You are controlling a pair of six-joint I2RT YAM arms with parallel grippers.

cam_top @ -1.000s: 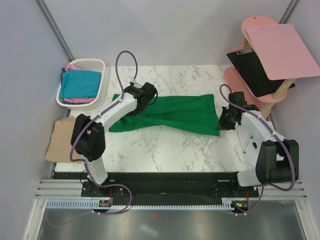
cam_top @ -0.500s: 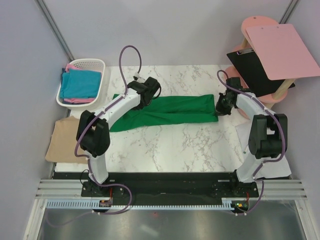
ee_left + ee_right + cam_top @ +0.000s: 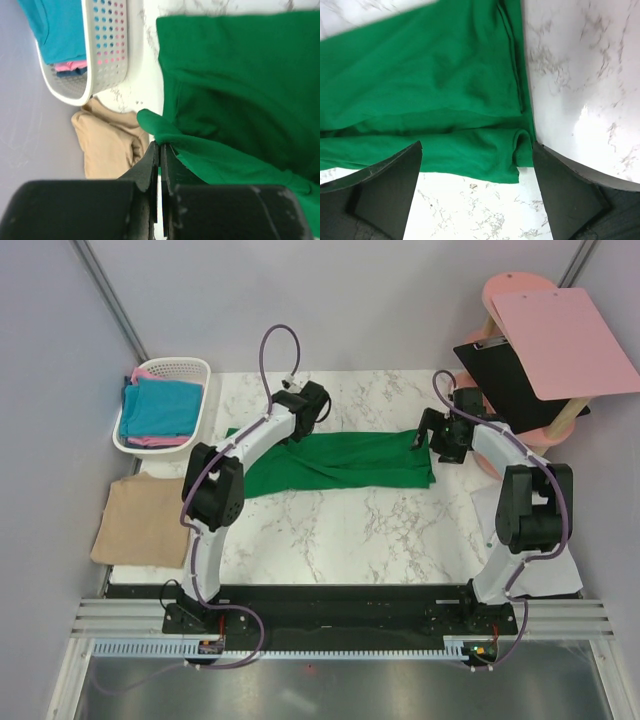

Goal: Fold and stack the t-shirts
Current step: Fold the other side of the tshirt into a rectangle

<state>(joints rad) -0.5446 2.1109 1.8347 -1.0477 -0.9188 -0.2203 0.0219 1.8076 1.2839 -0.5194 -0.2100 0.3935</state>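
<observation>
The bright green t-shirt [image 3: 340, 460] lies folded lengthwise across the back of the marble table [image 3: 340, 530]. My left gripper [image 3: 312, 403] is shut on a fold of the green t-shirt [image 3: 240, 100] at its left end and holds that fold just above the cloth. My right gripper [image 3: 432, 440] hangs open over the shirt's right end, with the green t-shirt [image 3: 435, 90] lying loose between its spread fingers [image 3: 385, 185]. A tan t-shirt [image 3: 140, 520] lies at the table's left edge. Teal-blue and pink t-shirts [image 3: 158, 408] lie in the white basket [image 3: 180, 368].
A black clipboard [image 3: 505, 385] and a pink board [image 3: 560, 340] rest on a pink stand at the back right. A white paper sheet [image 3: 545, 575] lies at the right edge. The tan t-shirt [image 3: 107, 145] and the basket [image 3: 102, 55] show beside my left gripper.
Both arms carried the shirt's near edge back over itself, making a narrower band. My right gripper has opened and let go of the right end; the left stays shut on the cloth.
</observation>
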